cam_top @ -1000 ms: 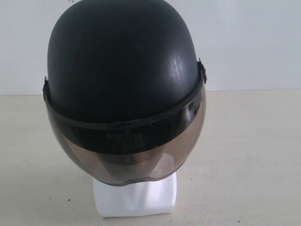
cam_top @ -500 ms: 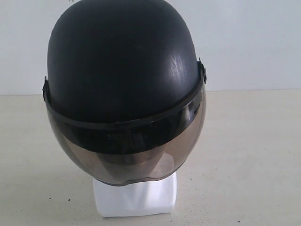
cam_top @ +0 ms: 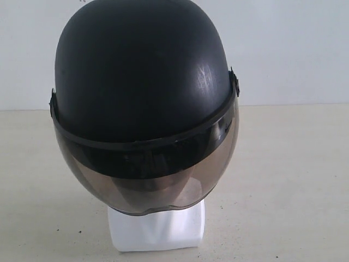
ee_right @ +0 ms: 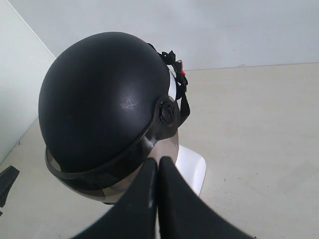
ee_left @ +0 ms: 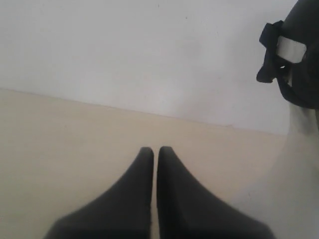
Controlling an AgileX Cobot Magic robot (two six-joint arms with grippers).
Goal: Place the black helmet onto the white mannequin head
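**On the head — helmet seated, both arms empty**

At the middle of the pale counter [cam_top: 289,174] the matte black open-face helmet [cam_top: 142,71] sits over the glossy white plastic mannequin head [cam_top: 155,229]. Its smoky curved visor [cam_top: 147,185] hangs down across the face, so only the squarish white base shows below it. In the exterior view the rim line runs a little higher on the right than on the left. Whether that is a real tilt or just the camera's angle, I cannot tell.

The left fingers [ee_left: 137,189] are pressed together with nothing between them, low over bare counter, with the helmet's side just at the edge of their view. The right fingers [ee_right: 142,199] are likewise pressed together and empty, pointing at the helmet's side near the visor hinge [ee_right: 167,110] but apart from it.

By the look of it the placing is done, and what is left is to leave it alone. Any move away should go outward from the shell, not across it — a brush against the visor or hinge could rock the helmet or tip the head on its narrow base.

Little else is about: a plain white wall [cam_top: 294,49] behind, and a black chin strap [ee_right: 174,59] dangling at the helmet's rear. Nothing blocks either arm.
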